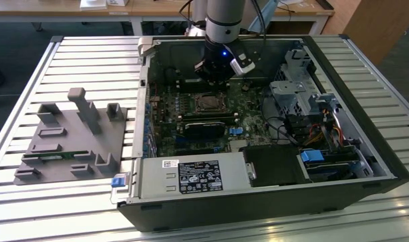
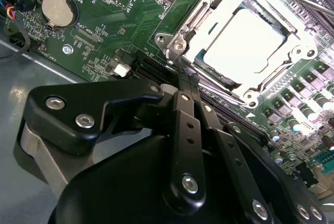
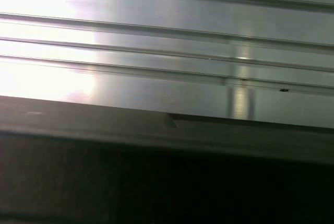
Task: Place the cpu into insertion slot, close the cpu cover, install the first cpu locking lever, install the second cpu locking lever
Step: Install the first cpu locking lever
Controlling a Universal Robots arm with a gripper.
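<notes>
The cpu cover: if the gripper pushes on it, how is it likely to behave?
The cpu cover looks like thin stamped metal, so probably stiff yet springy. Its shiny finish suggests fingers could slip. It lies over the cpu, framing it, so it would probably pivot rather than slide.

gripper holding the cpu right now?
No. In the second wrist view the cpu sits in the slot under the cover, with the gripper beside it, holding nothing.
</notes>
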